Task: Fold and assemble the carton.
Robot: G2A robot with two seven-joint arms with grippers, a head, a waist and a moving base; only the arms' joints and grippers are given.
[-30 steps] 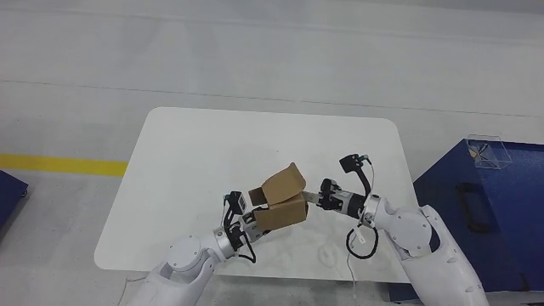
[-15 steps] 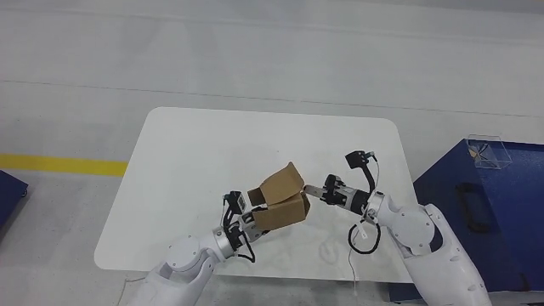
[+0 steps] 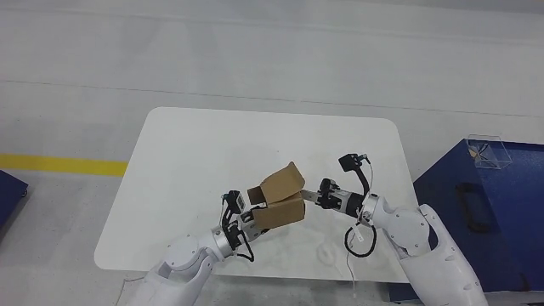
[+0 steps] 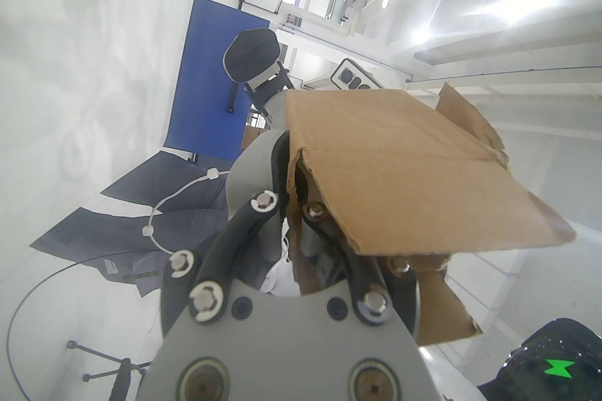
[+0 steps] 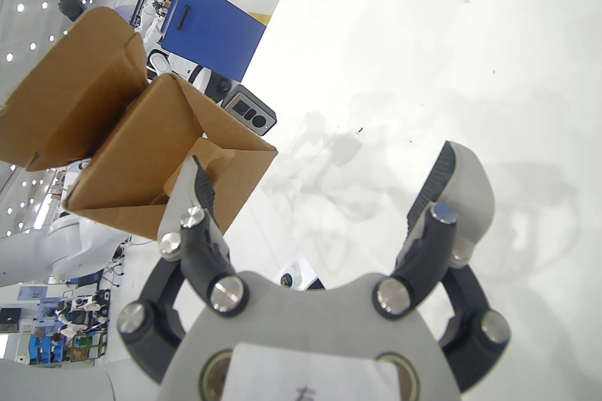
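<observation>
The brown cardboard carton [image 3: 280,201] is held above the white table [image 3: 255,144], near its front middle, with one flap raised. My left gripper [image 3: 247,218] is shut on the carton's left end; in the left wrist view its fingers [image 4: 277,158] pinch a wall of the carton [image 4: 400,168]. My right gripper [image 3: 313,196] stands open at the carton's right end. In the right wrist view one of the fingertips [image 5: 197,182] is at the mouth of the carton [image 5: 141,149], while the right gripper [image 5: 320,175] has bare table between its fingers.
A blue cabinet [image 3: 493,212] stands just off the table's right side, with a clear plastic box [image 3: 487,151] on top. The table's back and left parts are bare. Both arms are close to the front edge.
My right gripper drew back a little from the carton's right end, then came in against it again. The left gripper and carton have hardly moved.
</observation>
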